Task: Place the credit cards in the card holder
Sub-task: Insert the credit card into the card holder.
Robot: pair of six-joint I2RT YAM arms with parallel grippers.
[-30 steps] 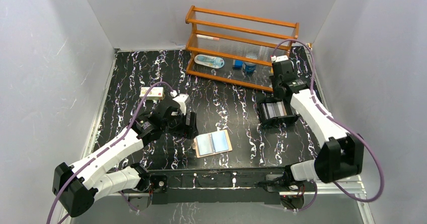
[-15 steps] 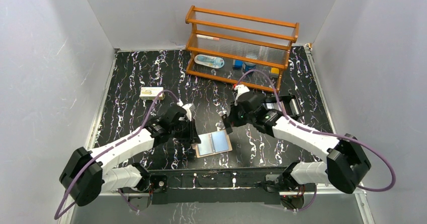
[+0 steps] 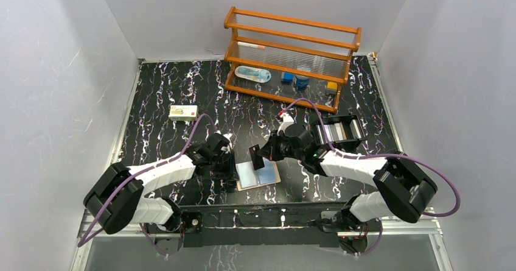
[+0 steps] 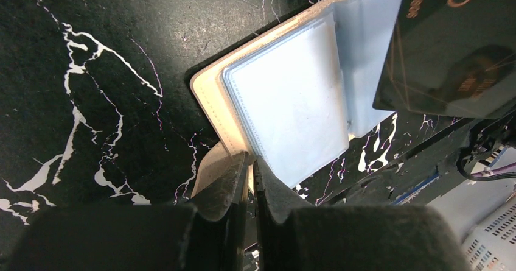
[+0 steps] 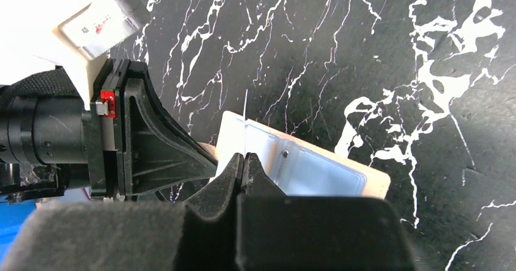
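The card holder (image 3: pixel 266 175) lies open on the black marbled table, a tan cover with pale blue clear sleeves (image 4: pixel 292 112). My left gripper (image 3: pixel 233 168) is shut on the tan cover's left edge (image 4: pixel 251 159). A credit card (image 3: pixel 257 157), black with gold lettering (image 4: pixel 450 45), hangs tilted just above the holder's middle. My right gripper (image 3: pixel 264 154) is shut on it. In the right wrist view the credit card (image 5: pixel 245 122) shows edge-on as a thin pale line rising from the gripper (image 5: pixel 243 158), over the card holder (image 5: pixel 316 173).
A wooden rack (image 3: pixel 292 58) with small items stands at the back. A black ribbed tray (image 3: pixel 339 131) sits to the right of the holder, behind the right arm. A small white box (image 3: pixel 184 112) lies at the left. The table's front rail (image 3: pixel 261 213) runs just below the holder.
The right arm swung from the black tray leftward to the holder, bringing the dark card. The left gripper moved in to the holder's left edge and shut on it.
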